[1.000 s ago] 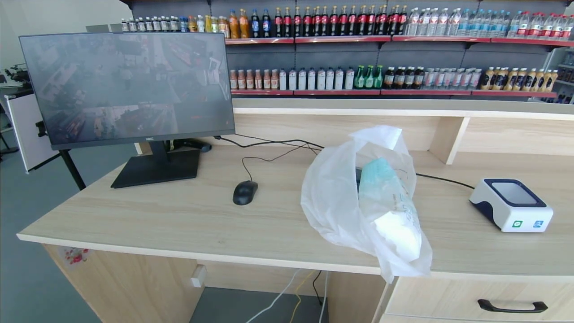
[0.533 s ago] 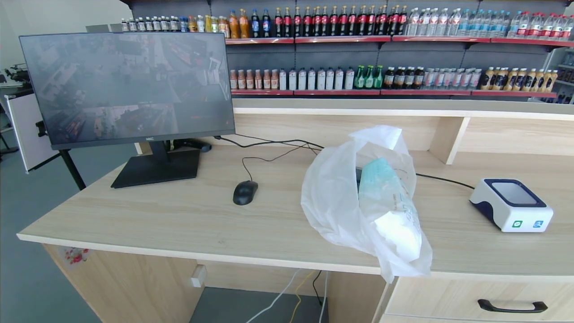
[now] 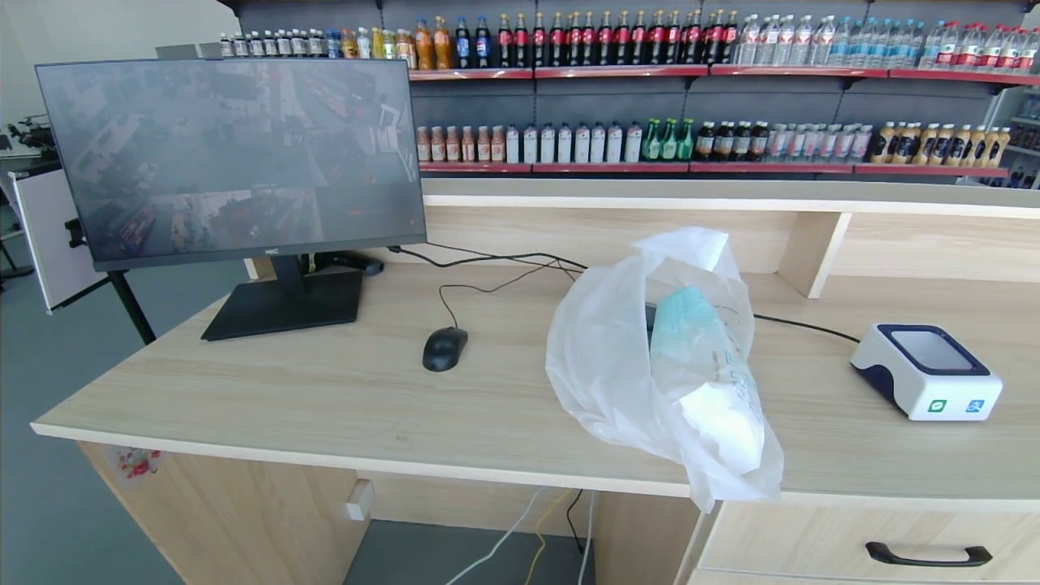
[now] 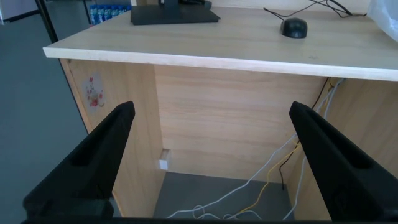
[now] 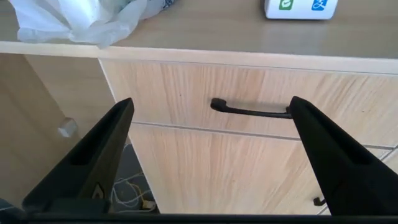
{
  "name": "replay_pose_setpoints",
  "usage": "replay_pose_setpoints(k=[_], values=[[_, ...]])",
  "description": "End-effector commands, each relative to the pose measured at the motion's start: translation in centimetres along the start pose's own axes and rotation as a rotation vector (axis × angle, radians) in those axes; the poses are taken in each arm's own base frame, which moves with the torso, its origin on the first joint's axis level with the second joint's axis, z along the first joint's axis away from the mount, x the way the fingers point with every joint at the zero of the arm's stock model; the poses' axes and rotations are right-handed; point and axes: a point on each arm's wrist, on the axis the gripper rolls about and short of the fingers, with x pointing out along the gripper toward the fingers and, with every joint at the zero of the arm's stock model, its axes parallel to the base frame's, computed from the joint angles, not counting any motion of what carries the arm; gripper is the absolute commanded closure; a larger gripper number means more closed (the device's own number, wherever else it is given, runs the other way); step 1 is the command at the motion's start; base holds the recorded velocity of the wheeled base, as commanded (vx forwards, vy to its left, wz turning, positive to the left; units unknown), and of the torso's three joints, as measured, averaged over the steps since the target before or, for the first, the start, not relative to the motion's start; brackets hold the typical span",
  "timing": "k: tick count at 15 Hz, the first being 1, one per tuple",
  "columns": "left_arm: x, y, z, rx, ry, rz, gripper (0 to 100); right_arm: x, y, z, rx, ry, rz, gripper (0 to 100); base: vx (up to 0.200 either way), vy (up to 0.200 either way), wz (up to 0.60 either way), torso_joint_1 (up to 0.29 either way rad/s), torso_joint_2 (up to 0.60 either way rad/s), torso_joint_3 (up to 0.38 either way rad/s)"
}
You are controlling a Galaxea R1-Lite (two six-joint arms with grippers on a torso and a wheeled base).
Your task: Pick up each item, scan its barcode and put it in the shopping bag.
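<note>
The left tool [image 4: 211, 109] and right tool [image 5: 212, 102] gape wide, empty, low before the tabletop [image 3: 325, 398]; the shopping bag [image 3: 609, 366] lies near the scanner [image 3: 926, 370].

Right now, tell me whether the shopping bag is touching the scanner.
Apart. The head view shows a strip of bare counter between the shopping bag and the scanner, which sits well to the bag's right.

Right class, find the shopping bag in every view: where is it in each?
Head view: shopping bag on the counter, between mouse and scanner.
Left wrist view: shopping bag sliver on the counter beyond the mouse.
Right wrist view: shopping bag drooping over the counter edge, apart from the scanner.
Shared landmark: the counter's front edge.
</note>
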Motion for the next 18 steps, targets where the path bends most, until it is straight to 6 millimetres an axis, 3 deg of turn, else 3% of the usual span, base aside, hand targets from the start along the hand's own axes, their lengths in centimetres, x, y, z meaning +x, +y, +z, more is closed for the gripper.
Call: replay_pose_setpoints(k=[1,7,10,18], values=[[0.0,0.0,0.0,-0.004,-0.001,0.0,0,-0.62,0.05,-0.21,0.029,-0.082,-0.036,0,-0.2,0.0,0.0,-0.002,0.0,0.002],[0.0,0.0,0.02,-0.035,-0.002,0.001,0,-0.62,0.05,-0.21,0.038,-0.082,-0.036,0,-0.2,0.0,0.0,0.003,0.0,0.002],[0.0,0.0,0.0,-0.035,-0.001,0.001,0,-0.62,0.05,-0.21,0.016,-0.082,-0.036,0,0.0,0.0,0.0,0.0,0.0,0.0],[0.0,0.01,-0.02,-0.036,0.001,0.003,0,-0.62,0.06,-0.21,0.022,-0.082,-0.035,0,0.0,-0.2,0.0,0.007,0.01,0.002]])
